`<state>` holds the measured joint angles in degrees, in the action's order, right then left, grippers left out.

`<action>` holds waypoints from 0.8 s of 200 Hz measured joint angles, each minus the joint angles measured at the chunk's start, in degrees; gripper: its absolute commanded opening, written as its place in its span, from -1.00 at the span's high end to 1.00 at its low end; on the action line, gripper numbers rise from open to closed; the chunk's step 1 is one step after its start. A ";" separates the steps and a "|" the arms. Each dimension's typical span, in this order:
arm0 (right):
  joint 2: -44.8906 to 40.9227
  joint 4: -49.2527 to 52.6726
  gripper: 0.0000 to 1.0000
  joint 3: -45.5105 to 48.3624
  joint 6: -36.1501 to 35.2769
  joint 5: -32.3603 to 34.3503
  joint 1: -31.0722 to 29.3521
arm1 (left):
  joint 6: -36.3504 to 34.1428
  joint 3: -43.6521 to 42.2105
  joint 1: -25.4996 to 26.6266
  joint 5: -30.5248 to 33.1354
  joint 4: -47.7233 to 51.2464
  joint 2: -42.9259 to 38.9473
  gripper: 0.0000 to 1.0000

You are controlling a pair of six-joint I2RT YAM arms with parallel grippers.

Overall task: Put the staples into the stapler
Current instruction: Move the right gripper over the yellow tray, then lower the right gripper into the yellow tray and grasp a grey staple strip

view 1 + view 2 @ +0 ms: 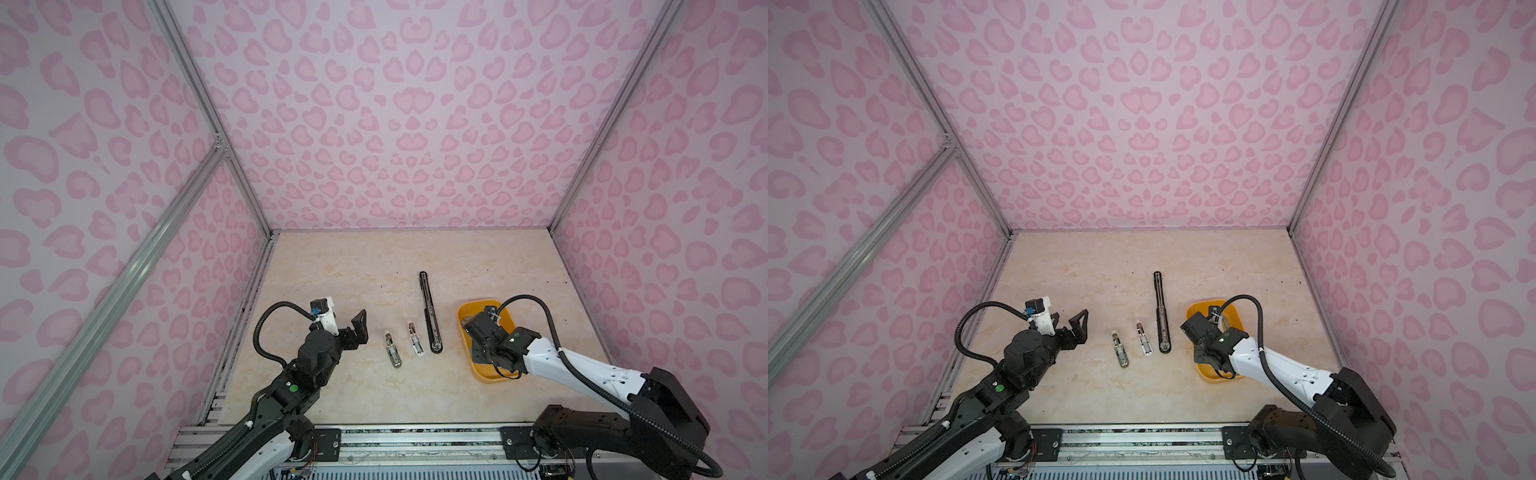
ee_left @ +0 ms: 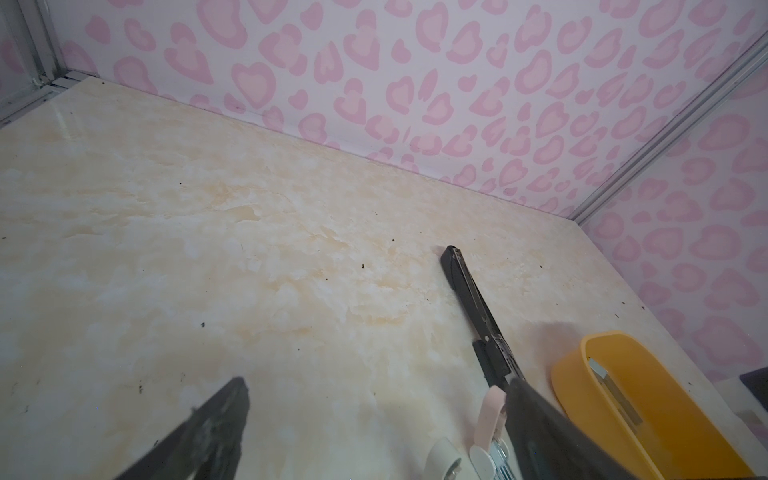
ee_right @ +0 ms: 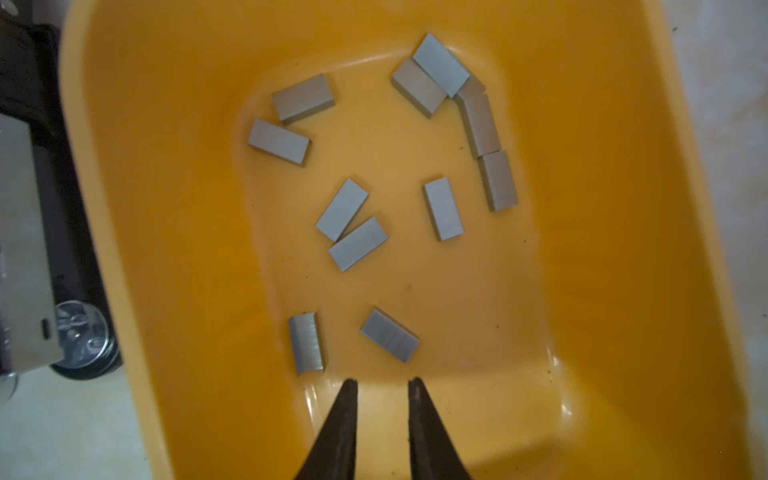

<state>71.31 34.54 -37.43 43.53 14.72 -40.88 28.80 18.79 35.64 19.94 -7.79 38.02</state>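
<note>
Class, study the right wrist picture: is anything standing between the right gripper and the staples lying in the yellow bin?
Nothing visible does. The right gripper points into the yellow bin, jaws slightly apart and empty, and only bare bin floor lies between its tips and the nearest staples.

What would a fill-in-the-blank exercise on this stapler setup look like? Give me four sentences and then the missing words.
The right gripper hovers over the staple strips in the yellow tray, gripping ___.
The jaws of the left gripper stand wide ___.
On the table lie ___ staplers.
The longest stapler is coloured ___.
Missing words: nothing; open; three; black.
</note>
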 measured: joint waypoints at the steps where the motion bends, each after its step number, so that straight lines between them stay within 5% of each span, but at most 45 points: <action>1: 0.00 -0.02 0.52 0.04 0.07 -0.07 -0.02 | 0.00 0.00 0.00 0.00 0.00 0.00 -0.95; 115: 1.75 -3.30 0.43 -1.42 3.85 -2.43 -5.22 | 0.02 0.20 0.00 1.14 0.46 -0.35 -0.94; 160: 4.02 -4.22 0.27 -4.26 -2.80 -0.83 1.84 | -0.35 0.20 0.00 1.51 0.44 -0.33 -0.94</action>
<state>75.33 30.33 -41.69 40.73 13.89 -39.05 28.45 18.98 35.64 21.45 -7.35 37.69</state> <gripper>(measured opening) 0.350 0.968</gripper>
